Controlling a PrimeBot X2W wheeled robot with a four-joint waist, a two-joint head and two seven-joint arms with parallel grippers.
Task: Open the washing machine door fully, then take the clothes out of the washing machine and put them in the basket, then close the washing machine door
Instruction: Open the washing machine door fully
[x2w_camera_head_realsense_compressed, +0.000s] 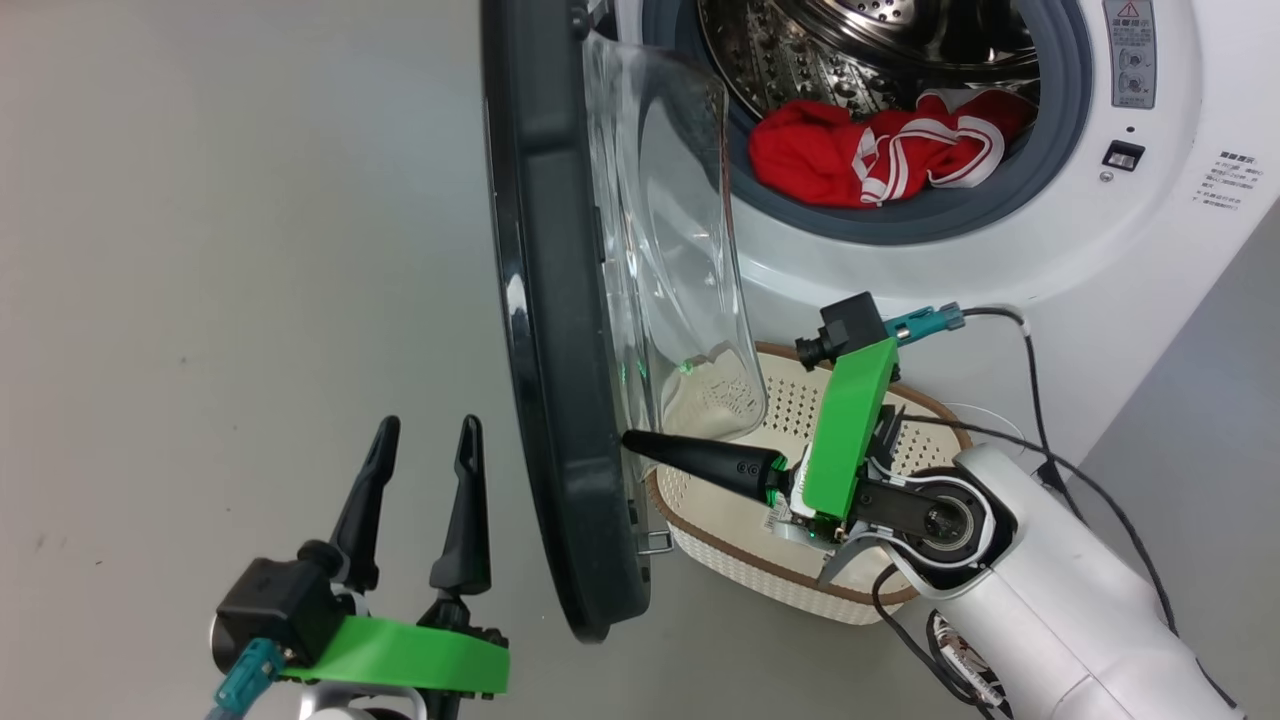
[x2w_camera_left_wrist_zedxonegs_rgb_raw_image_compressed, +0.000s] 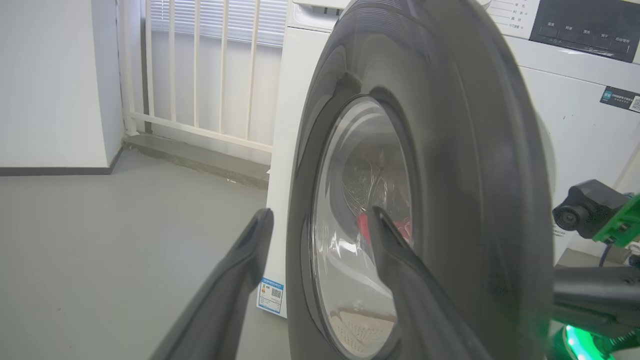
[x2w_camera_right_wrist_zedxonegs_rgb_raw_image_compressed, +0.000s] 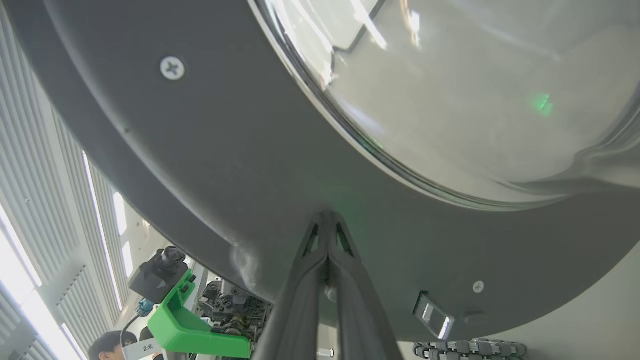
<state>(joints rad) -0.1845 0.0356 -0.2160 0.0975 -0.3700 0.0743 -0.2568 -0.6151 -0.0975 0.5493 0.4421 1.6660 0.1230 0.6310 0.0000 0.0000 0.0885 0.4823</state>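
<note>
The washing machine door (x2w_camera_head_realsense_compressed: 545, 300) stands swung out from the washing machine (x2w_camera_head_realsense_compressed: 1100, 250), edge-on to the head camera and roughly square to the machine's front, so the opening step looks finished or nearly so. The right pincer (x2w_camera_head_realsense_compressed: 630, 443) is pressed together with nothing in it. Its joined tips sit against the dark inner rim of the door, just below the bulging glass bowl (x2w_camera_head_realsense_compressed: 680, 250). With the fingers shut like this, the pincer seems to work as a single stiff rod for shoving the door outward. No hold on the door is needed, only a contact point low on the rim and far from the hinge, where a push turns it easily. The left pincer (x2w_camera_head_realsense_compressed: 425, 428) is spread wide and holds nothing. It hangs on the outer side of the door, apart from it, and its wrist camera faces the glossy outer face. I judge that it is waiting clear of the door's sweep. The clothes (x2w_camera_head_realsense_compressed: 880, 150) lie in a red, white-striped heap at the front of the steel drum (x2w_camera_head_realsense_compressed: 790, 60), against the grey rubber ring (x2w_camera_head_realsense_compressed: 900, 228), untouched. The basket (x2w_camera_head_realsense_compressed: 740, 560) sits on the floor (x2w_camera_head_realsense_compressed: 200, 250) directly before the machine, just beside the door's inner face and beneath the right forearm. That spot likely keeps the carry from drum to basket short.
</note>
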